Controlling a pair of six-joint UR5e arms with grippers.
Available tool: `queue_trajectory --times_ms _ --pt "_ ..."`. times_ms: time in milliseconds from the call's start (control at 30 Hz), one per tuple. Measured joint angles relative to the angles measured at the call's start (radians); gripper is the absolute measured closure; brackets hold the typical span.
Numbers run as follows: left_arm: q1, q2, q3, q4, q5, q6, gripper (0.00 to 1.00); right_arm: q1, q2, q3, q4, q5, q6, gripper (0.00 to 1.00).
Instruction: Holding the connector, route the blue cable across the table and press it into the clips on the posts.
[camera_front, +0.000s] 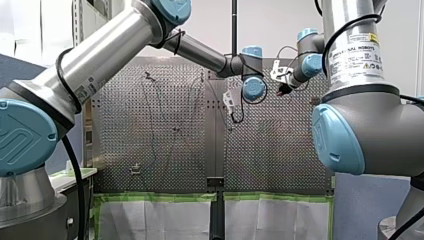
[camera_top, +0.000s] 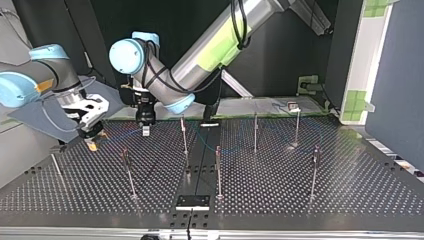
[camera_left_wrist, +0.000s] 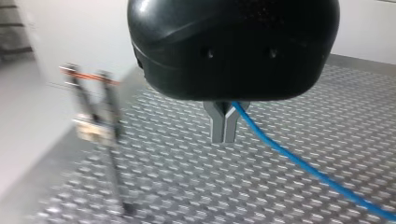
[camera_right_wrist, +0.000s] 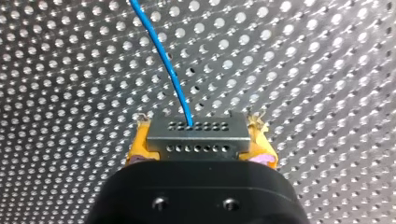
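My right hand pinches a boxy, hole-dotted grey connector.

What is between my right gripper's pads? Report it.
A grey perforated connector, clamped between the right gripper's yellow pads, with the blue cable leaving its front edge over the table. Its rear end is hidden by the gripper body.

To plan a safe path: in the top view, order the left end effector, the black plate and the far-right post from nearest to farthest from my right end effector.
From my right end effector:
1. The left end effector, close beside it.
2. The black plate, middle of the near edge.
3. The far-right post, across the table.
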Motion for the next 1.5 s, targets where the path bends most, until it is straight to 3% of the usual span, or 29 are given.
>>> queue_trajectory --times_ms 233,467,733,1000,1267,1500 --pt "0.008 0.043 0.013 0.006 -0.001 0.0 1.0 0.002 -0.019 -0.033 0.012 -0.013 0.0 1.0" --pt "0.02 0.045 0.019 0.015 0.006 0.01 0.98 0.004 -0.03 -0.058 0.029 -0.033 0.0 1.0" --pt "0.037 0.046 0.02 0.025 0.036 0.022 0.98 0.011 -0.032 -0.076 0.04 -0.076 0.0 1.0" --pt "0.047 0.046 0.02 0.059 0.064 0.033 0.98 0.022 -0.032 -0.088 0.039 -0.086 0.004 1.0" --pt "0.079 0.045 0.02 0.1 0.108 0.038 0.95 0.022 -0.027 -0.11 0.029 -0.118 0.028 1.0" --pt "0.121 0.045 0.02 0.117 0.163 0.041 0.95 0.014 -0.018 -0.132 0.025 -0.124 0.049 1.0"
